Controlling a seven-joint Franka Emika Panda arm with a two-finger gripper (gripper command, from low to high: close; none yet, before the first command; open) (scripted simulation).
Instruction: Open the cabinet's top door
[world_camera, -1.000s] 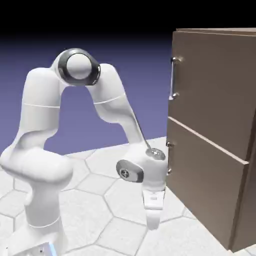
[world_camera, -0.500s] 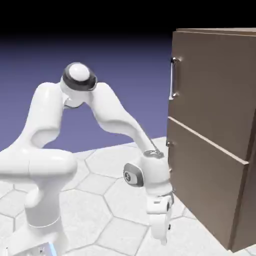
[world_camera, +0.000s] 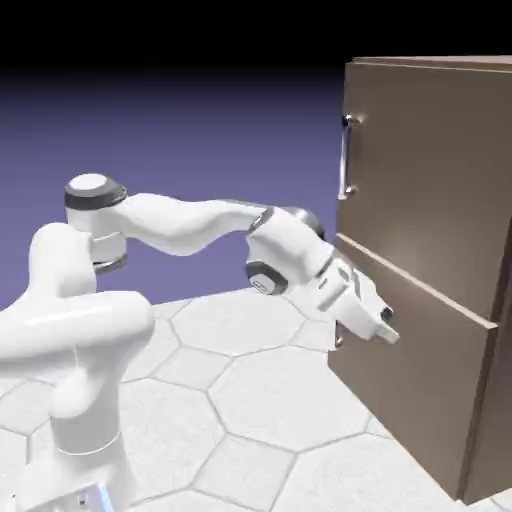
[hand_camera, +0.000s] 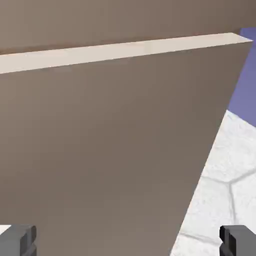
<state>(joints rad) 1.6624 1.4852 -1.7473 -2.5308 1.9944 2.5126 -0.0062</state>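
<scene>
Gripper (world_camera: 390, 330) hovering before the cabinet (world_camera: 485, 250), fingers spread wide with nothing between them.
The arm (world_camera: 185, 222) is reaching toward the lower door (world_camera: 410, 380), the gripper showing in front of its upper part, below the pale edge. The top door (world_camera: 430, 170) is sitting above that edge, its bar handle (world_camera: 346, 158) standing upright near its left edge.
</scene>
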